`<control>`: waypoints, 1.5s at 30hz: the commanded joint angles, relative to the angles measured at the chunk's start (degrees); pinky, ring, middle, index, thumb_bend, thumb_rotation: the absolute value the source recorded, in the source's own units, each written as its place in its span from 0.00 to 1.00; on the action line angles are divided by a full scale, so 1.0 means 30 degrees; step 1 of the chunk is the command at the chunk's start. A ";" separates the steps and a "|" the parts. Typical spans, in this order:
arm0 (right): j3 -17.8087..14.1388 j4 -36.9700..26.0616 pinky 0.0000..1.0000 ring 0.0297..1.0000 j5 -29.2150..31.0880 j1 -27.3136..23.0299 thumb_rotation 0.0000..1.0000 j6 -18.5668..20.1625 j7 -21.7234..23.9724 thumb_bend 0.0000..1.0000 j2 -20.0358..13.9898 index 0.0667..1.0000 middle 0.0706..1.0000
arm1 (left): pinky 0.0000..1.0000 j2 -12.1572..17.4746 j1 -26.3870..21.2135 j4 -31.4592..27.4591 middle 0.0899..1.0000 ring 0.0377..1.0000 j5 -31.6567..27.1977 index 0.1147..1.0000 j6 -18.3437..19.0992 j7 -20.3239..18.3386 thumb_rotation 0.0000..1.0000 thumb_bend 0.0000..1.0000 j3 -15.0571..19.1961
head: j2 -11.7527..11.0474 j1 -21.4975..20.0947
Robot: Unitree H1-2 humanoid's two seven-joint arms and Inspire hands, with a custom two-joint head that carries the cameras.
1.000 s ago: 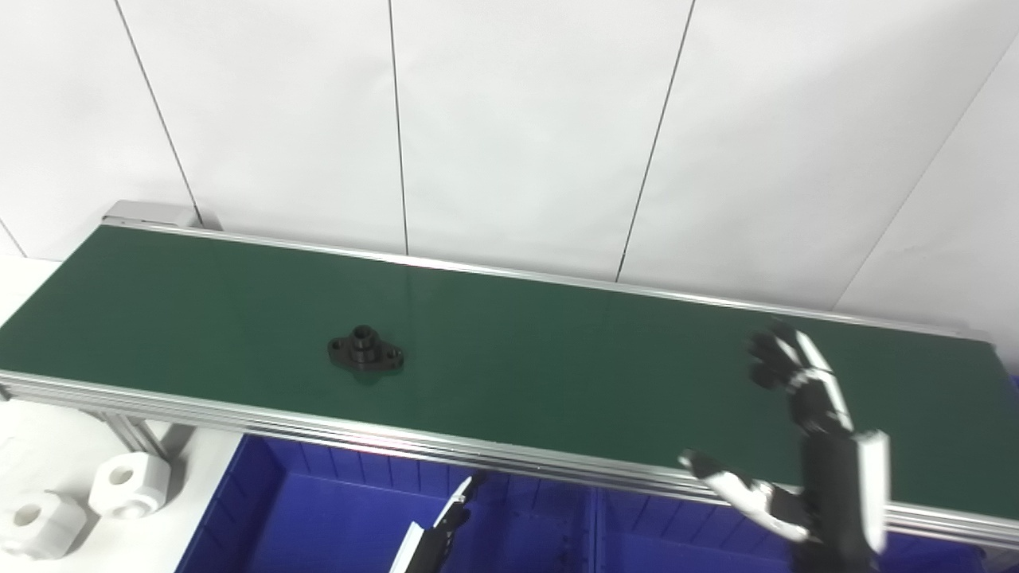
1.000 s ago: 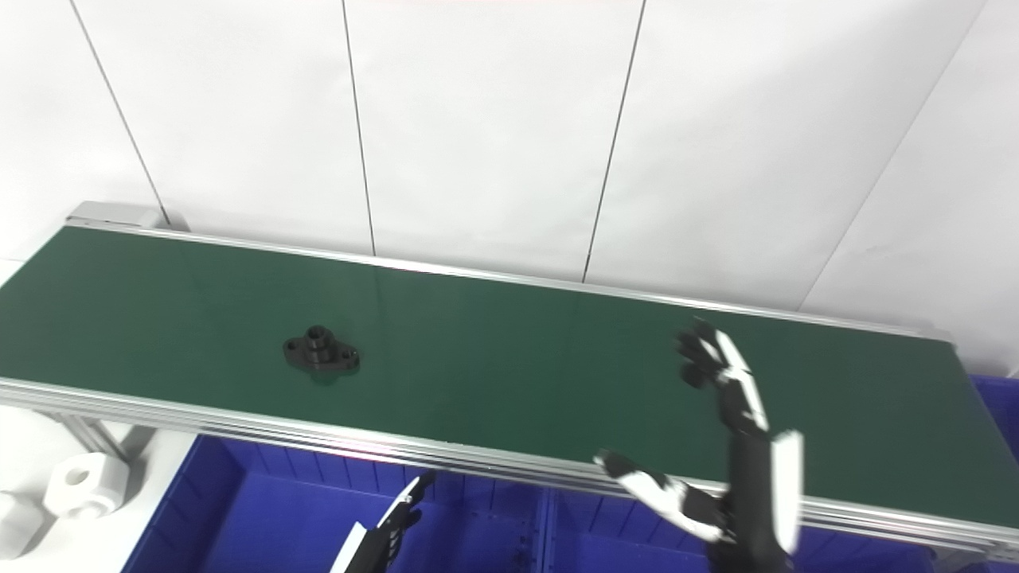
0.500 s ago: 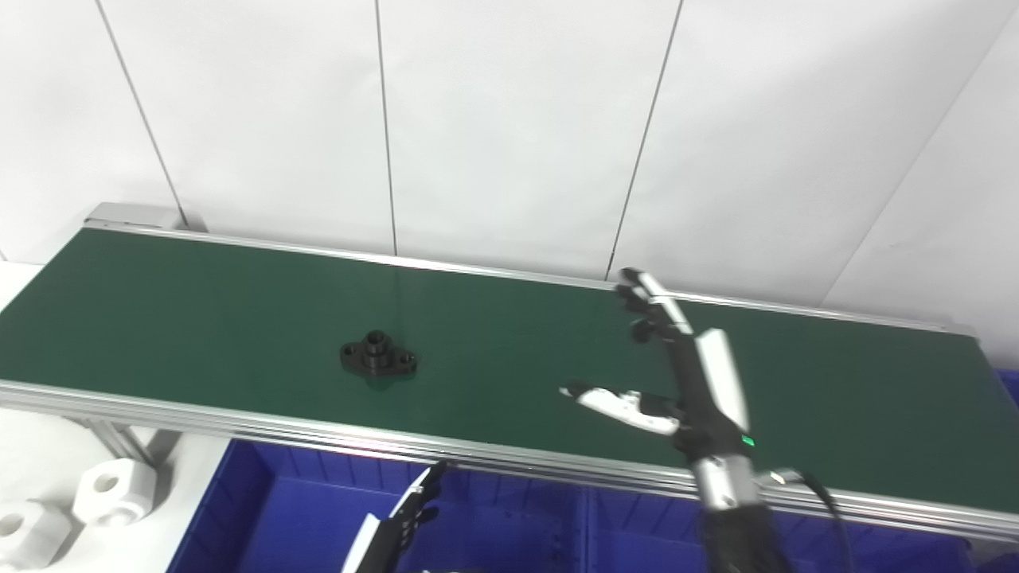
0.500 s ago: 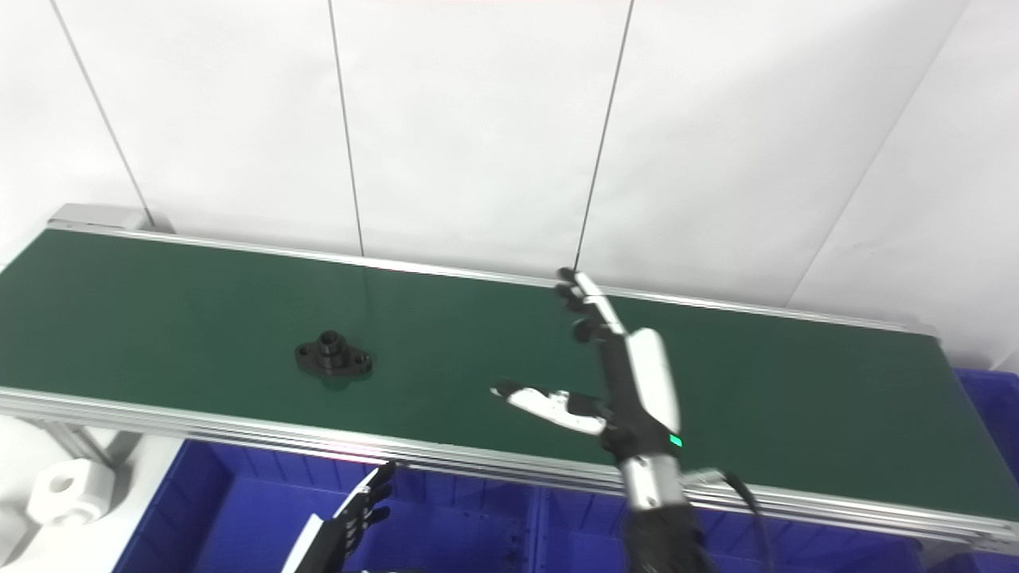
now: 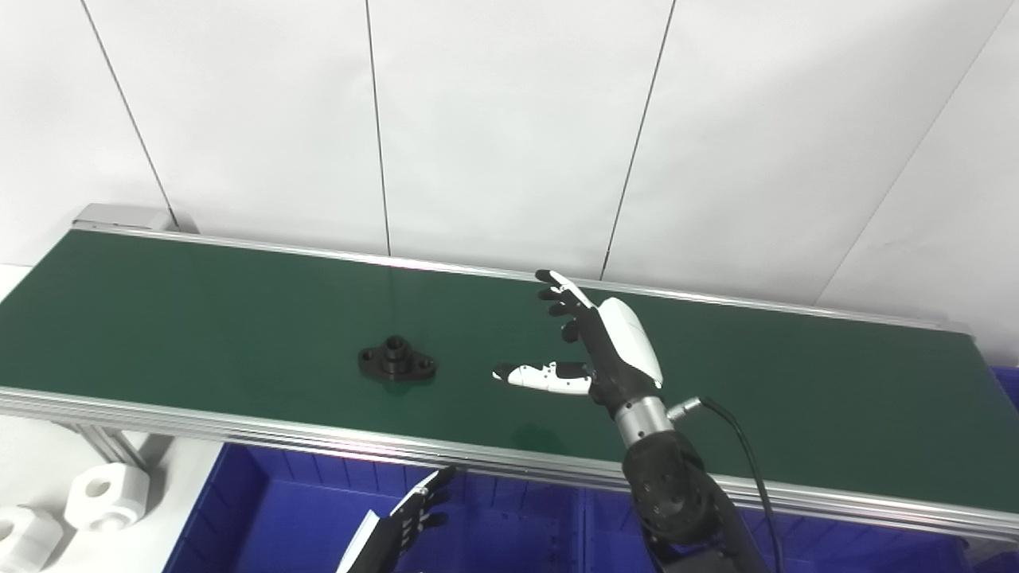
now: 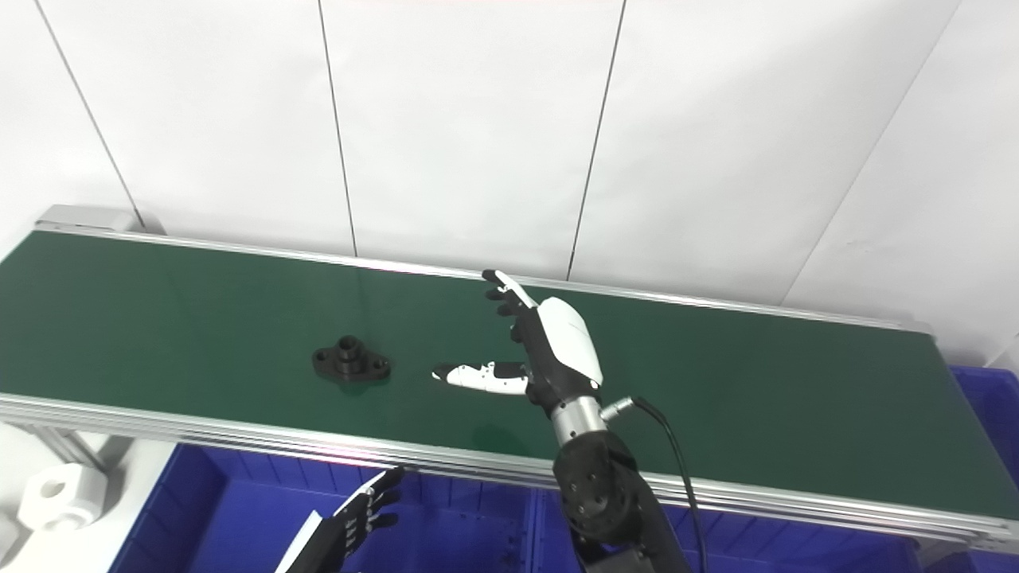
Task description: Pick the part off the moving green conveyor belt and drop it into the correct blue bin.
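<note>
Nothing grabbed yet: the black flanged metal part (image 5: 396,362) sits on the green conveyor belt (image 5: 796,398) near its front edge, the right hand (image 5: 605,354) beside it, fingers spread, empty. Pickup and binning remain.

Two white blocks (image 5: 106,495) with round holes sit at lower left, before a white panelled wall (image 5: 509,119).

A long green conveyor belt (image 5: 239,318) framed by silver rails is seen running along the white wall. One black flanged part (image 5: 396,362) is sat flat on it, left of middle. Two white blocks (image 5: 107,495) are parked on the white worktop (image 5: 32,454) bottom left.
</note>
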 commanded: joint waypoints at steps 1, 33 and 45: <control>0.0256 0.0321 0.67 0.77 -0.0422 -0.1258 0.44 0.0176 -0.0011 0.86 -0.0106 0.91 0.84 | 0.84 -0.0071 -0.0443 -0.0358 0.92 0.90 0.0175 0.88 -0.0441 -0.0033 0.26 0.71 -0.0140 | -0.0002 0.0069; 0.5124 0.7114 0.82 0.83 -0.4605 -0.5854 0.43 0.0109 0.1219 0.86 -0.1577 0.87 0.85 | 0.77 0.0267 -0.0964 -0.0317 0.86 0.84 0.1823 0.84 -0.0445 0.2598 0.31 0.71 -0.3003 | -0.0131 0.1637; 0.6361 0.8739 0.81 0.81 -0.5521 -0.6076 0.46 -0.0310 0.1147 0.85 -0.1563 0.86 0.82 | 0.76 0.0255 -0.0978 -0.0374 0.86 0.84 0.1994 0.85 -0.0445 0.3132 0.32 0.71 -0.3386 | -0.0060 0.1799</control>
